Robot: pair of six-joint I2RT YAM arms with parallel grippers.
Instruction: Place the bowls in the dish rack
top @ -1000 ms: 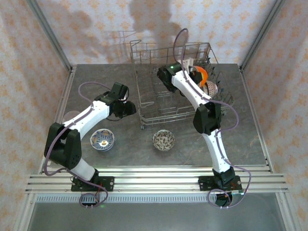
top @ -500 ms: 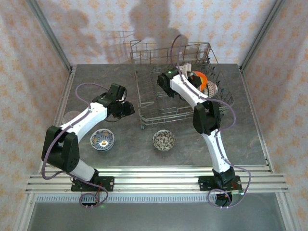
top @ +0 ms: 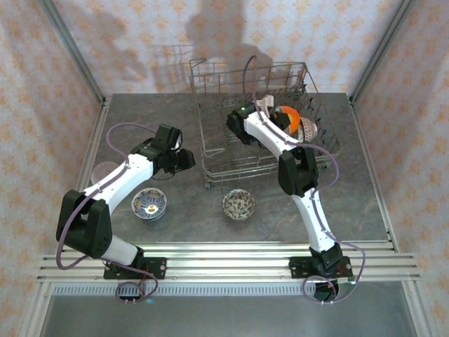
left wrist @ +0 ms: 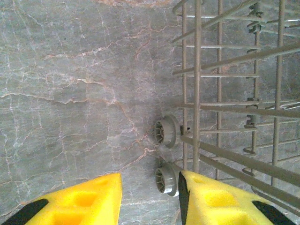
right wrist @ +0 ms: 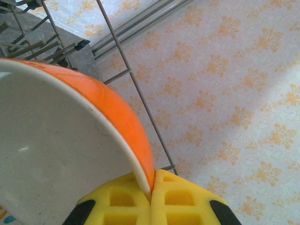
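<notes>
The grey wire dish rack (top: 217, 151) stands at the back middle of the table. My right gripper (top: 275, 111) reaches into it and is shut on the rim of an orange bowl (top: 290, 116) with a white inside (right wrist: 56, 154), pinched between the yellow pads (right wrist: 180, 201). A brown-patterned bowl (top: 309, 129) stands on edge in the rack just right of it. On the table lie a blue-and-white bowl (top: 149, 203), a brown-patterned bowl (top: 238, 204) and a pinkish bowl (top: 102, 170). My left gripper (left wrist: 150, 187) hovers open by the rack's left front corner, with nothing between its fingers.
Two grey rack wheels (left wrist: 166, 131) sit right beside my left gripper's right finger (left wrist: 211, 201), and the rack's wire side (left wrist: 225, 93) stands just beyond. Metal rails (top: 224, 256) run along the table's near edge. Patterned walls close in the back and both sides.
My right wrist has shifted slightly left and nearer, carrying the orange bowl a little lower inside the rack. The left arm's elbow has swung left; its gripper has barely moved.
</notes>
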